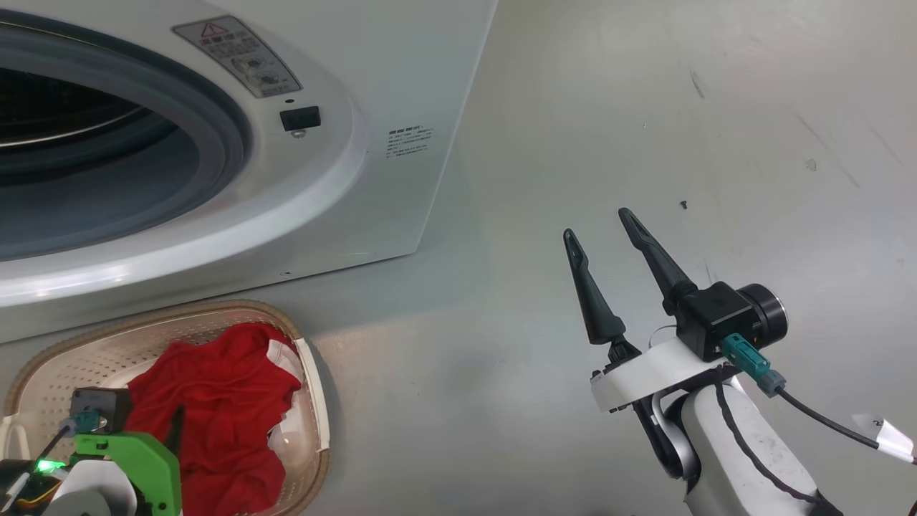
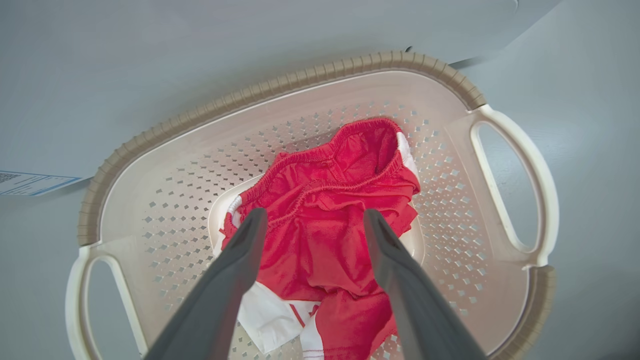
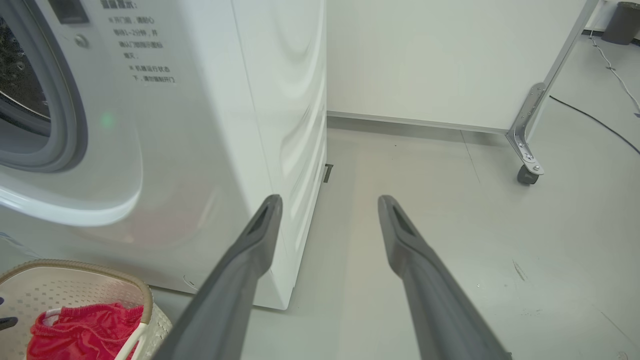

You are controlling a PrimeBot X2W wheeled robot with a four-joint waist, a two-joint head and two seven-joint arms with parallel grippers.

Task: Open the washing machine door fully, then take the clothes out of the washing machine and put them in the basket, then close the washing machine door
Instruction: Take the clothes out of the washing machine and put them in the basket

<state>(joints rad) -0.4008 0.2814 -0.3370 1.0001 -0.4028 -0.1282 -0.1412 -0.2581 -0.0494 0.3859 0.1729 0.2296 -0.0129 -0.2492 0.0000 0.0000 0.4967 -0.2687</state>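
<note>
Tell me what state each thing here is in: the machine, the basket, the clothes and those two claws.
washing machine, front opening uncovered.
clothes, red, lying crumpled and loose in the basket.
basket, upright on the floor before the washing machine, holding the clothes.
left gripper, open, above the clothes, gripping nothing.
right gripper, open, empty, over the floor.

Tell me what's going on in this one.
The robot is working at a washing machine. Red clothes lie in the basket on the floor in front of it. The left claw hangs open just above them, gripping nothing. The right claw is open and empty, off to the side. The porthole stands uncovered.
</note>
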